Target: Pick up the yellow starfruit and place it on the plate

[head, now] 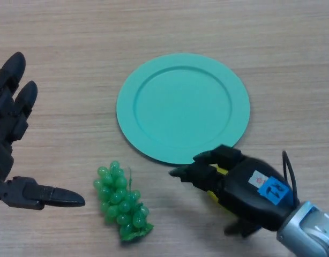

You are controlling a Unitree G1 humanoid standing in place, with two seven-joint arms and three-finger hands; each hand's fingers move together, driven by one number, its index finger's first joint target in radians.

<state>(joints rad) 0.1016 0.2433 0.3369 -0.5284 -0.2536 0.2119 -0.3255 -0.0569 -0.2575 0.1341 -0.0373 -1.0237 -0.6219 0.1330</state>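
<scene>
A teal round plate lies on the wooden table, with nothing on it. Just below its near rim my right hand has its fingers curled over a yellow thing, the starfruit, of which only small yellow slivers show under the palm. The fingertips reach leftward, close to the plate's edge. My left hand is at the far left, fingers straight and spread, thumb pointing right, holding nothing.
A bunch of green grapes lies on the table between the two hands, below and left of the plate. Bare wooden tabletop surrounds the plate.
</scene>
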